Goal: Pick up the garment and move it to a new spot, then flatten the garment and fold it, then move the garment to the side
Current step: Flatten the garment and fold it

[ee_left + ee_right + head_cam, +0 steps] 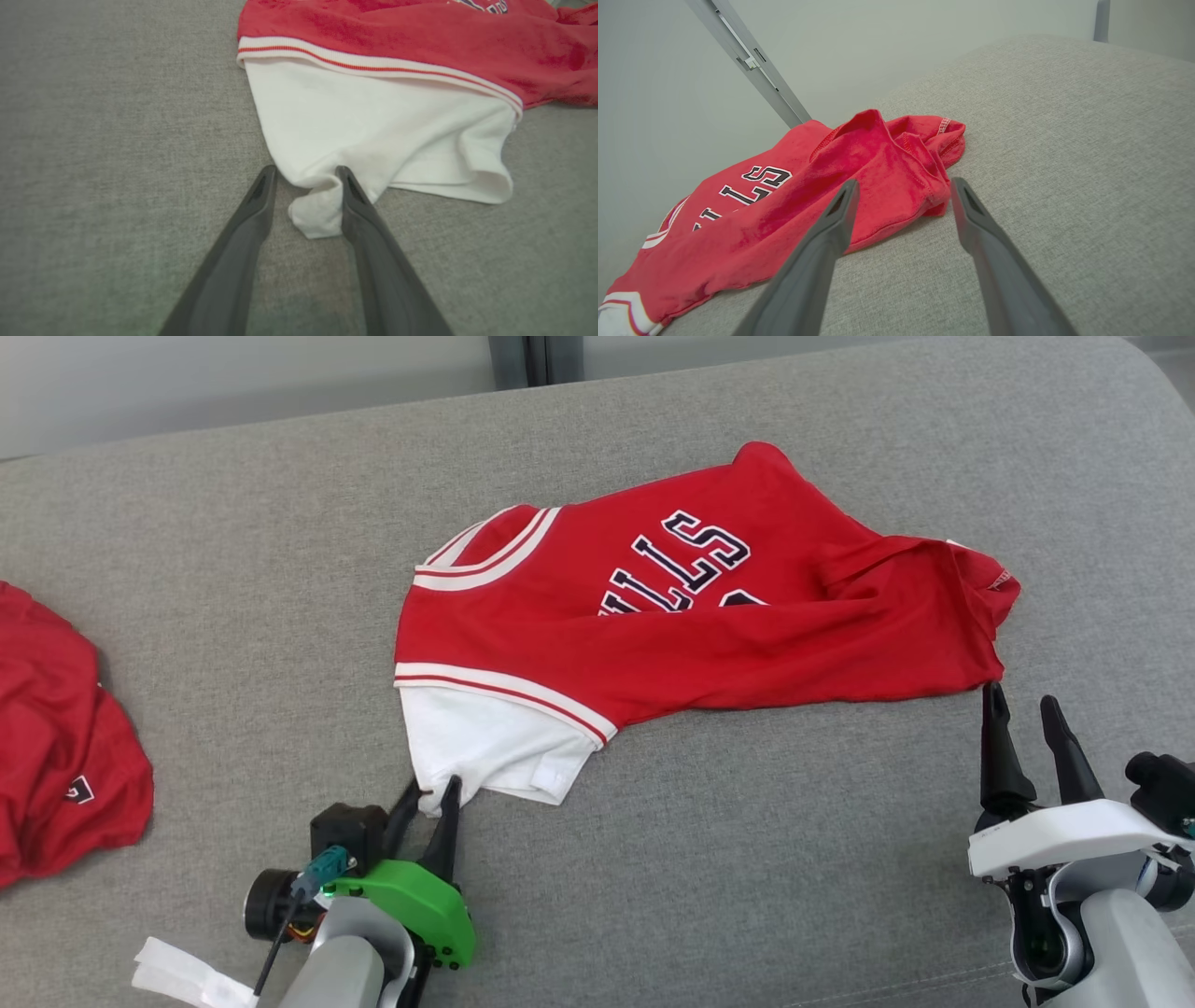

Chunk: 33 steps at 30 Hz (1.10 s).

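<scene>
Showing jersey (709, 616) laid 9-to-3 o'clock on grey cushion (233, 569) | white sleeve (485, 747) corner at 12 o'clock, straddled by part-open left pincer (431, 786), unclamped | right pincer (1019, 696) wide, empty, hem (976, 674) at 11 o'clock.

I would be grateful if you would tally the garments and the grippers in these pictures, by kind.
Garments: 2, the red jersey and a second red garment at the robot's far left.
Grippers: 2, the left gripper and the right gripper.
Total: 4.
</scene>
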{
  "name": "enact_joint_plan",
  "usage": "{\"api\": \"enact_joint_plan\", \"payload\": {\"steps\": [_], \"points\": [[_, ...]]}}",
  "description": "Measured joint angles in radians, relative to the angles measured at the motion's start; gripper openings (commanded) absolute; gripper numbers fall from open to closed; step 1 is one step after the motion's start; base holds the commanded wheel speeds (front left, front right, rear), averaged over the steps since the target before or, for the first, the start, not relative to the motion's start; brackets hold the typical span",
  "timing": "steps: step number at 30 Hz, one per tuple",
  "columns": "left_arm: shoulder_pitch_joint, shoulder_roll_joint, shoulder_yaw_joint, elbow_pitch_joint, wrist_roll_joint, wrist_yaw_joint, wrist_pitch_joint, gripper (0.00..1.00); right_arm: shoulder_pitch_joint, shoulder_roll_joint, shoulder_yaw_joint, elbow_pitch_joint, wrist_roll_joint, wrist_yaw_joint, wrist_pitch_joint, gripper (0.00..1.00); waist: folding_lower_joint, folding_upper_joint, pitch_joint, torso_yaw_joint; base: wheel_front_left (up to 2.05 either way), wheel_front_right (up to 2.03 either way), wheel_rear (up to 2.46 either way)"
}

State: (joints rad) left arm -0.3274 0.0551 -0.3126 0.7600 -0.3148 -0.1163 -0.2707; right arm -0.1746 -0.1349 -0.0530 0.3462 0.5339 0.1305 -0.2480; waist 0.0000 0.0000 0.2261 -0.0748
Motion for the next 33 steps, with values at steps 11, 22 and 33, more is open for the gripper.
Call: {"api": "enact_joint_plan", "payload": {"steps": [11, 22, 33], "points": [[0.012, -0.007, 0.033, -0.235, -0.05, -0.012, 0.007, 0.0, -0.042, -0.001, -0.077, 0.073, -0.056, 0.0, 0.013, 1.0, 0.0, 0.0, -0.008, 0.037, 0.0, 0.0, 0.0], [0.068, -0.007, 0.019, -0.34, -0.04, -0.013, 0.007, 0.0, -0.154, 0.037, -0.174, 0.242, -0.119, 0.0, 0.1, 1.0, 0.0, 0.0, 0.007, 0.072, 0.0, 0.0, 0.0], [0.07, -0.007, 0.007, -0.344, -0.04, -0.013, 0.007, 0.0, -0.198, 0.057, -0.173, 0.323, -0.105, 0.0, 0.083, 0.46, 0.0, 0.0, 0.012, 0.079, 0.0, 0.0, 0.0]]}}
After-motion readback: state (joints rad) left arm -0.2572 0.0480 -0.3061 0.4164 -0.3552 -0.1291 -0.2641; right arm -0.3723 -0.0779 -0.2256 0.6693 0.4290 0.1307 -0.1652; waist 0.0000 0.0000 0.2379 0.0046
